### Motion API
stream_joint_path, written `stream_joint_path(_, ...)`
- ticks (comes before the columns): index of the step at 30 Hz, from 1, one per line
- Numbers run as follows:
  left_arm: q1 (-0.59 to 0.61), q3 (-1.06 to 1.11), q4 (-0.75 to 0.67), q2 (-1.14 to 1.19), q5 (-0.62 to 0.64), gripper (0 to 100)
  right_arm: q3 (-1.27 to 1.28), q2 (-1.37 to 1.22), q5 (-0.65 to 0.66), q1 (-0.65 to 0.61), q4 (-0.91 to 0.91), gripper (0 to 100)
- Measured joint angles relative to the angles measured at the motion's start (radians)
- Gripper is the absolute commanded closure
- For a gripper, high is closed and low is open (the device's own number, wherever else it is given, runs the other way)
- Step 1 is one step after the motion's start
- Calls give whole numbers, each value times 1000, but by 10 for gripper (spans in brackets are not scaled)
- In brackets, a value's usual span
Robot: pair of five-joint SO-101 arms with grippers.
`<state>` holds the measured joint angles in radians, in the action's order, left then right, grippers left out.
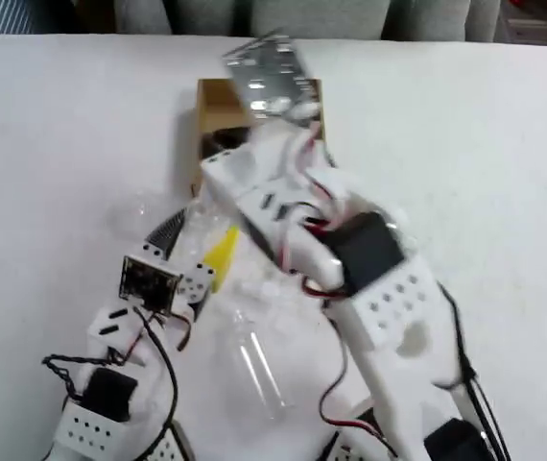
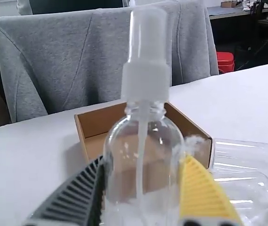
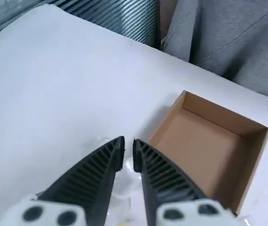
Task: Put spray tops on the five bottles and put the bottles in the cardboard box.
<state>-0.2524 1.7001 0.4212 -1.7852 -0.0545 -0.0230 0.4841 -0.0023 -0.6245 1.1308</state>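
White table (image 1: pixel 53 144) carries the cardboard box (image 3: pixel 209 141) at its far side. Left gripper (image 2: pixel 144 165) grasps an upright bottle (image 2: pixel 143 136) with spray top (image 2: pixel 145 61); right gripper (image 3: pixel 128 141) is nearly clenched, empty

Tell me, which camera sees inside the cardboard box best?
The right wrist view: it looks down into the cardboard box, showing its bare floor and walls. In the high view an arm covers most of it. The left wrist view sees it low, partly behind the bottle.

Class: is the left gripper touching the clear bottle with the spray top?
Touching. The left wrist view shows the left gripper clamping the bottle between its black and yellow fingers, no gap.
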Motion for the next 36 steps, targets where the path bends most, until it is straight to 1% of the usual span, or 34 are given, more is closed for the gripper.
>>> stream_joint_path(5, 0, 0, 0, 0, 0, 972, 98, 95, 2, 140, 146, 978)
stream_joint_path(7, 0, 0, 0, 0, 0, 972, 192, 141, 2, 199, 187, 978)
stream_joint_path(10, 0, 0, -2, 0, 0, 972, 368, 209, 2, 304, 187, 978)
stream_joint_path(13, 0, 0, -46, 0, 0, 972, 577, 259, 2, 381, 104, 978)
stream_joint_path(18, 0, 0, -157, 0, 0, 972, 919, 310, 2, 459, -160, 981)
stream_joint_path(20, 0, 0, -212, 0, 0, 972, 1022, 311, 2, 477, -265, 981)
stream_joint_path(23, 0, 0, -307, 0, 0, 972, 1128, 313, 2, 502, -367, 981)
stream_joint_path(26, 0, -9, -348, -2, 0, 972, 1185, 313, 2, 505, -416, 981)
stream_joint_path(31, 0, -106, -354, 2, 0, 972, 1217, 313, 2, 502, -437, 981)
stream_joint_path(33, 0, -176, -354, 48, 0, 972, 1234, 316, 2, 502, -440, 981)
stream_joint_path(36, 0, -304, -354, 187, 0, 972, 1243, 318, 2, 502, -440, 981)
